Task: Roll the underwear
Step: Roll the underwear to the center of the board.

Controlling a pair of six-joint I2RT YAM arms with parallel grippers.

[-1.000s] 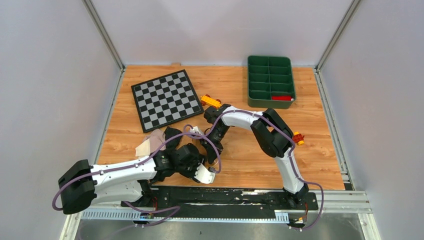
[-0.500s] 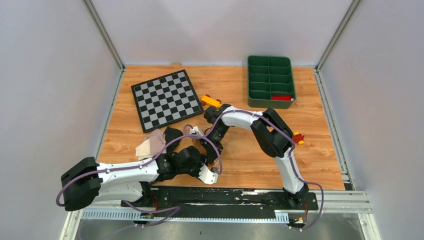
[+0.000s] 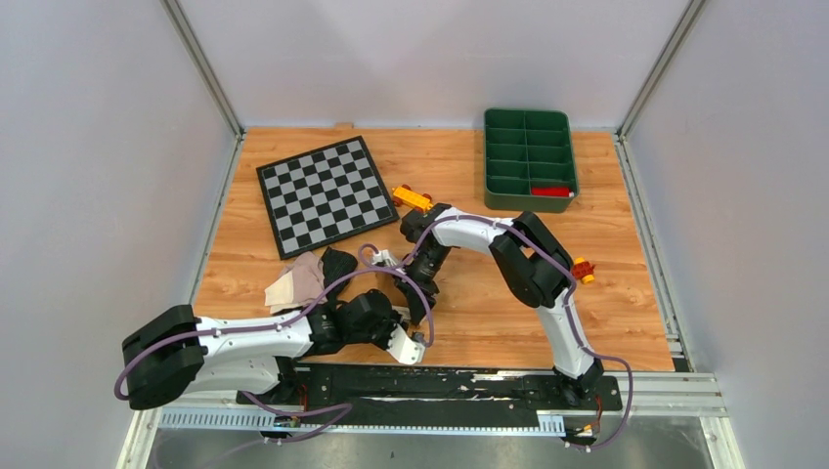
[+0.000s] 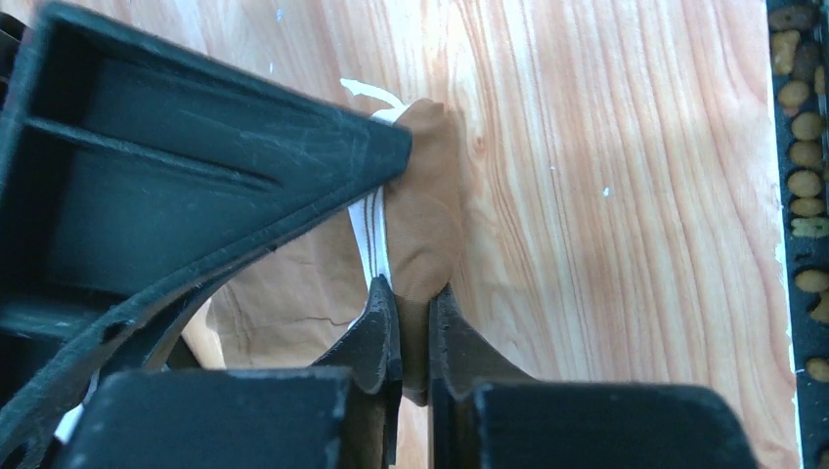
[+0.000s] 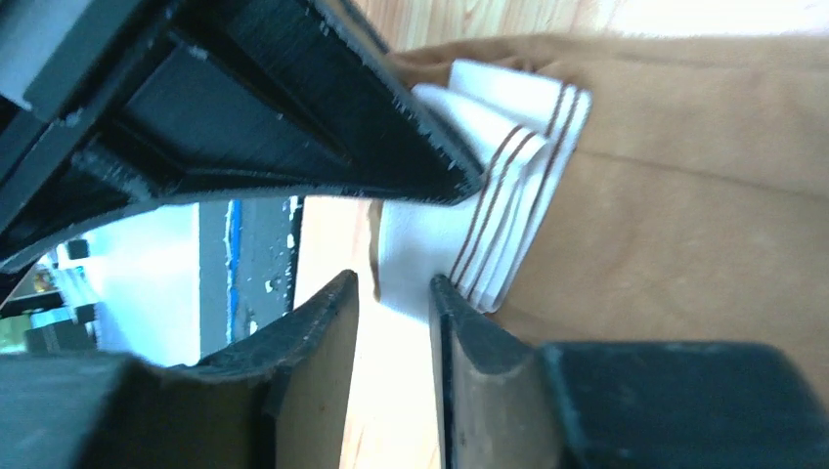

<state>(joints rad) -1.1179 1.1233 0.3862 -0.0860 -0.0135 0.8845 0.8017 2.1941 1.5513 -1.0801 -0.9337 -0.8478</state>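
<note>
The tan-brown underwear [image 4: 430, 195] with its cream striped waistband [image 5: 499, 195] lies on the wood near the table's front edge, mostly hidden under both arms from above. My left gripper [image 4: 412, 289] is shut on a pinched fold of its brown cloth. My right gripper [image 5: 393, 281] stands slightly open, its jaws apart, with the waistband's edge at one fingertip [image 5: 442, 285]. The right gripper's finger fills the upper left of the left wrist view. The black underwear [image 3: 338, 264] and the pale pink-beige underwear [image 3: 293, 283] lie just left of the grippers, touching each other.
A checkerboard mat [image 3: 325, 193] lies at the back left. A green compartment tray [image 3: 529, 156] holding a red piece stands at the back right. An orange-yellow block [image 3: 412, 197] sits behind the right gripper, a small red-orange piece [image 3: 584, 269] by the right elbow. A black rail [image 3: 459, 381] runs along the near edge.
My left gripper has closed on a fold of the tan-brown underwear after shifting slightly. The right gripper's jaws have spread a little; the right arm has barely moved.
</note>
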